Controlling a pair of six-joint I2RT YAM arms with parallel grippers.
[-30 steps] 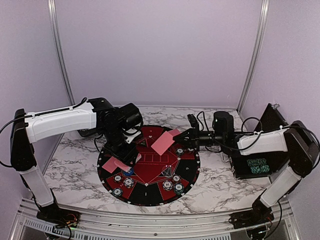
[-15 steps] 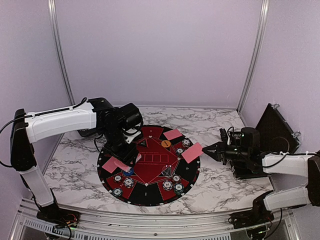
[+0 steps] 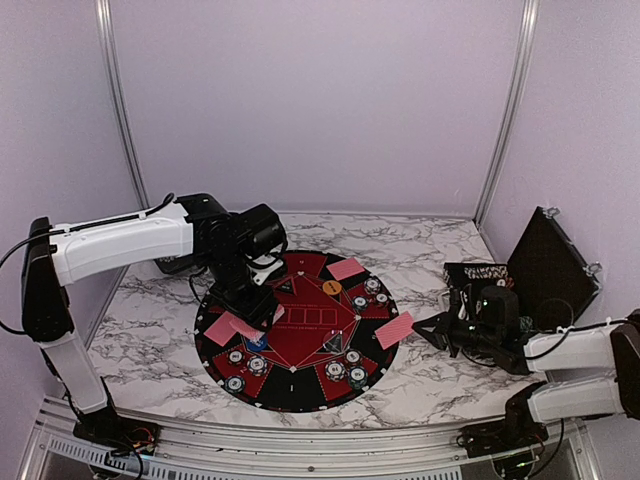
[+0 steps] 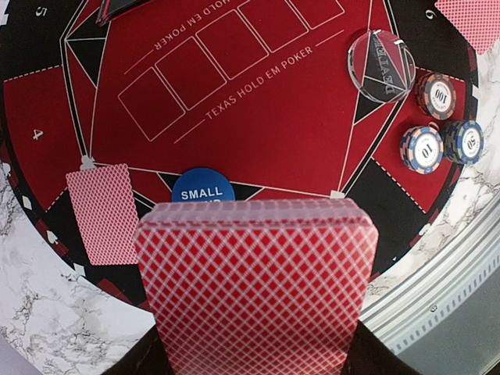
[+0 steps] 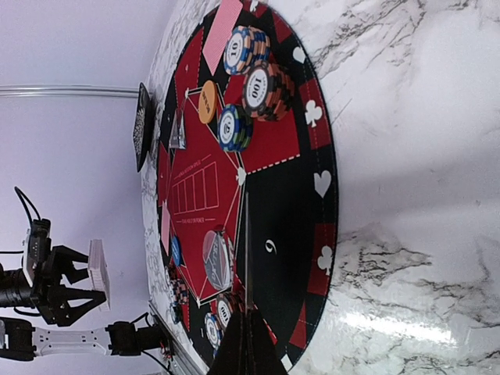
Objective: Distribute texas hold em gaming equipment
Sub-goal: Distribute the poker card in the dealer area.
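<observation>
Trouble: my shut right claw point(image 3: 432, 330) holds one card point(image 3: 395, 330) at 3 o'clock, half off the mat point(image 3: 300, 390); it may slide. Left claw point(image 3: 250, 300) hugs the deck point(image 4: 254, 281).

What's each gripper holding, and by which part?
Left gripper clamps the card deck by its side edges; right gripper pinches one red-backed card by its edge.
</observation>
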